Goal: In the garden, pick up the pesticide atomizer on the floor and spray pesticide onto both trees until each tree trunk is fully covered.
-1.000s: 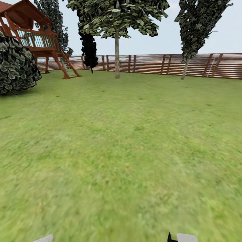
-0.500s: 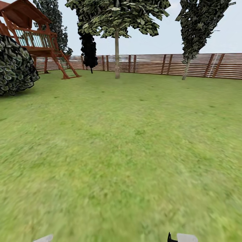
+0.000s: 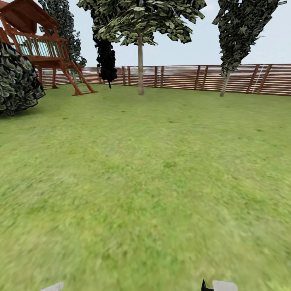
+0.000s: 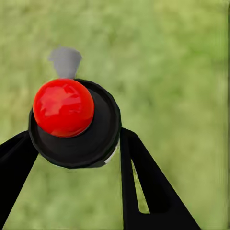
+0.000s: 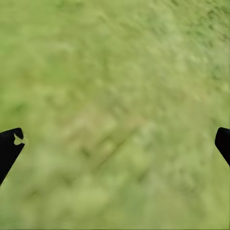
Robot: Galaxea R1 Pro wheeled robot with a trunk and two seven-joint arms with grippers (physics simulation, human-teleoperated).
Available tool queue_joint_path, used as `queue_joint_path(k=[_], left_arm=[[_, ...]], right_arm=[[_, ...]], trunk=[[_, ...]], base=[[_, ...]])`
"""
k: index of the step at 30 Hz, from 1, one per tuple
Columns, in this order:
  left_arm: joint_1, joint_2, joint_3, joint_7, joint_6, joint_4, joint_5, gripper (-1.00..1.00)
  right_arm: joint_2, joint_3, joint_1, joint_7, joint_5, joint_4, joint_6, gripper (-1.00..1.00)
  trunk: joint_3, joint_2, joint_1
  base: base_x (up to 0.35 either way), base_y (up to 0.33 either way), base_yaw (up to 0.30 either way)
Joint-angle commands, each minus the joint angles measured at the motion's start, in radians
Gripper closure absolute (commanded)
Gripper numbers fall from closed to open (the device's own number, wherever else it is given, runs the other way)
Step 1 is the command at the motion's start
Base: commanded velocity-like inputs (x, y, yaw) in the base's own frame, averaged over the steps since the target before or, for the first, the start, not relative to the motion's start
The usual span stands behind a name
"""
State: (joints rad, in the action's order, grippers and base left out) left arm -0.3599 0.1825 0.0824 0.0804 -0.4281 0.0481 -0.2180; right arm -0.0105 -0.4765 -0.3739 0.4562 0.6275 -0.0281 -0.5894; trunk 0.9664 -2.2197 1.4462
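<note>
1. Nearest: left tool point(image 4: 74, 136) clamped on the pesticide atomizer point(image 4: 63, 108), black fingers either side of its round black cap, with the red knob and grey nozzle over blurred grass. So already picked up and carried off the floor.
2. Right tool point(image 5: 115, 139) spread wide apart, holding nothing, with grass beneath.
3. Wide green lawn point(image 3: 145, 182) ahead, bare right up to the planting.
4. At 10 o'clock, a round dark bush point(image 3: 18, 81) and a red wooden playset point(image 3: 44, 48). Both sit a little further toward the left edge than a second ago, while the whole picture has spread outward. Read as the camera rolling forward, not as things moving.
5. At 12 o'clock, the pale straight tree trunk point(image 3: 140, 68) stays centred under its blocky crown, so probably the first target. Well apart yet, too far for spraying.
6. At 1 o'clock, a second tree with a leaning pale trunk point(image 3: 224, 83), likely the other target.
7. Farthest: a near-black conifer point(image 3: 107, 60) at 11 o'clock and the slatted fence point(image 3: 182, 76).
8. Judged step: transit toward the trees, no spraying begun.
</note>
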Motion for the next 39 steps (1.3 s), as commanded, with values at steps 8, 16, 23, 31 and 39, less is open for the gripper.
queue_joint_path(k=[8,16,23,31,39], left_arm=[[-0.001,-0.001,0.008,-0.001,-0.003,-0.001,0.003,1.0],[-0.001,-0.001,0.007,-0.001,-0.003,-0.001,0.003,1.0],[-0.001,-0.001,0.008,-0.001,-0.003,-0.001,0.003,1.0],[-0.001,-0.001,0.007,-0.001,-0.003,-0.001,0.003,1.0],[-0.001,-0.001,0.007,-0.001,-0.003,-0.001,0.003,1.0]], right_arm=[[0.0,-0.007,-0.001,0.006,0.011,0.001,-0.001,-1.0],[0.0,-0.007,-0.001,0.006,0.011,0.001,-0.001,-1.0],[0.0,-0.007,-0.001,0.006,0.011,0.001,-0.001,-1.0],[0.0,-0.007,0.0,0.006,0.011,0.001,-0.001,-1.0],[0.0,-0.007,-0.001,0.006,0.011,0.001,-0.001,-1.0]], trunk=[[0.001,0.0,0.0],[0.001,0.0,0.0],[0.001,0.0,0.0],[0.001,0.0,0.0],[0.001,0.0,0.0]], base=[[0.34,0.0,0.0],[0.34,0.0,0.0],[0.34,0.0,0.0],[0.34,0.0,0.0],[0.34,0.0,0.0]])
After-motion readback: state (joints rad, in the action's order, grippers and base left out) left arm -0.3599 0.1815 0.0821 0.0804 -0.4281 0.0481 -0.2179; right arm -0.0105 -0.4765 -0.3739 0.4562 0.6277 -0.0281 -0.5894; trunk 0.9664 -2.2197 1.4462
